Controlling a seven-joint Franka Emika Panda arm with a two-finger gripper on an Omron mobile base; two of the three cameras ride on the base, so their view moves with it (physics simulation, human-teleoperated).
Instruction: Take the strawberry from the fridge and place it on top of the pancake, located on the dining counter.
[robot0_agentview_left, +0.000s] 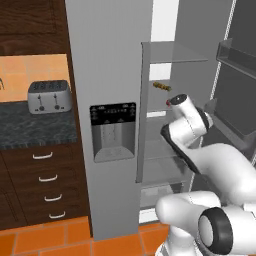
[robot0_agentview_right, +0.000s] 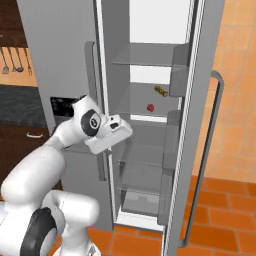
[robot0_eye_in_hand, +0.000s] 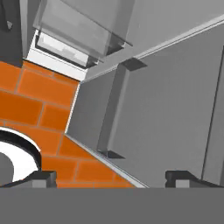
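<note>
Red strawberry (robot0_agentview_right: 150, 107) on fridge (robot0_agentview_right: 145, 62) shelf

Colours, fridge bay
Grey fridge (robot0_agentview_right: 60, 50), black dispenser panel (robot0_agentview_left: 112, 114); red strawberry (robot0_agentview_right: 150, 107); yellow-brown skewer (robot0_agentview_right: 160, 91); orange tiled floor (robot0_eye_in_hand: 39, 94); dark speckled worktop (robot0_agentview_left: 30, 125).

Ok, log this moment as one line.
fridge right door open | strawberry on shelf beside skewer | gripper open, holding nothing

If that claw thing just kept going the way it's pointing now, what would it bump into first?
Probably the open fridge door: the end effector points down at its grey inner face, with the orange floor beside it. Depth is hard to judge.
</note>
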